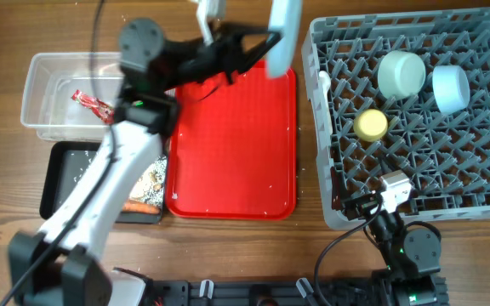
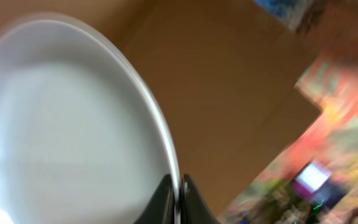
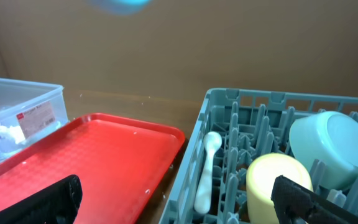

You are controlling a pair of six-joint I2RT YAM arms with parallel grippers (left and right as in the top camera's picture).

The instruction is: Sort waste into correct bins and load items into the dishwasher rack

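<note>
Plate (image 2: pixel 67 124) rim clamped between left fingers (image 2: pixel 159 204), clearest from left wrist | right fingers (image 3: pixel 48 199) spread wide

Bright red tray (image 1: pixel 232 144) on wood-brown table (image 1: pixel 7 34), with a few white specks.
Right of the tray: grey-blue rack (image 1: pixel 483 25) with mint bowl (image 1: pixel 401 74), light blue cup (image 1: pixel 450 88), yellow cup (image 1: pixel 370 125), white spoon (image 1: pixel 324 85). Left of the tray: clear bin (image 1: pixel 37 68) with red-and-white wrapper (image 1: pixel 92 104); black bin (image 1: pixel 58 170) with orange scrap (image 1: pixel 143 206), perhaps carrot. Over the tray's far edge: plain light blue plate (image 1: pixel 283 38), blurred.
</note>
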